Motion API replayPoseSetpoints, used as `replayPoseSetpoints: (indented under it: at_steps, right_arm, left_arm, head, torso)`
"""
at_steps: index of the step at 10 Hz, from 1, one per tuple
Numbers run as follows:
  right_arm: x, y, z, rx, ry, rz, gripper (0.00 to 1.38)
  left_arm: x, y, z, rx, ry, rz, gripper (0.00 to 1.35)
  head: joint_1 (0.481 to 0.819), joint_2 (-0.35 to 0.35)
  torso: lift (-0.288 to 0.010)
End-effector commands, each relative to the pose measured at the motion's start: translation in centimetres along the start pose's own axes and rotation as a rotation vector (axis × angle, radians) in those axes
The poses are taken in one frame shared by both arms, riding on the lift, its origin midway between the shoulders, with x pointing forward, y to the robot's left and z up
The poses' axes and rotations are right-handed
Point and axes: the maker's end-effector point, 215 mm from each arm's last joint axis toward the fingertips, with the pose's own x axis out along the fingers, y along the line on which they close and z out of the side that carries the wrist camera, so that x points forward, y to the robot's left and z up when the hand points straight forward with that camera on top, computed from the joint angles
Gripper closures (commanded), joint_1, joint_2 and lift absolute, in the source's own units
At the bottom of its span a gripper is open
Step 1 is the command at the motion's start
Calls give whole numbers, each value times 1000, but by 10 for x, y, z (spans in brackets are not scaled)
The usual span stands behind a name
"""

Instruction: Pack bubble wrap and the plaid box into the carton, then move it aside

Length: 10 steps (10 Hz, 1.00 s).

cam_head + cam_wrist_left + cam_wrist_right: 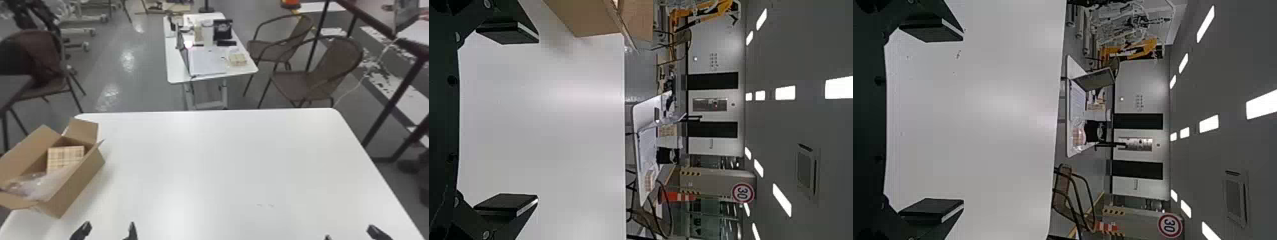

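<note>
Carton (78, 182): packed, apparently aside; final step.
Left gripper (109, 224), right gripper (349, 232): mine, wide, empty.
Table (223, 159): I likely need only keep clear.

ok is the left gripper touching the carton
Apart. The head view shows a strip of bare white tabletop between the left gripper and the carton's nearest corner, and the left wrist view also shows tabletop between them.

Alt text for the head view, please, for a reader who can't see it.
An open carton holding bubble wrap and a plaid box sits at the left of a white table; two open black grippers, left and right, show at the bottom edge.
</note>
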Motion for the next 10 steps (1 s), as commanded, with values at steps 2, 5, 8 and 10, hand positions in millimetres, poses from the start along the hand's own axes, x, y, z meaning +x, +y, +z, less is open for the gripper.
replayPoseSetpoints:
  at_steps: [2, 5, 8, 10]
  right_arm:
    - [1, 3, 0, 2, -2, 3, 119]
    - [5, 5, -1, 12, -3, -4, 119]
    - [6, 5, -1, 15, 0, -3, 117]
    - [6, 4, -1, 14, 0, -4, 117]
  left_arm:
    - [-2, 1, -5, -14, 12, 7, 168]
    - [0, 0, -9, -30, 24, 8, 170]
    - [1, -1, -8, -33, 25, 0, 170]
    - [1, -1, -9, -37, 27, 1, 170]
  head:
    - [695, 43]
    - [695, 50]
    - [695, 49]
    - [695, 50]
  torso:
    - [-27]
    - [-27]
    - [-27]
    - [-27]
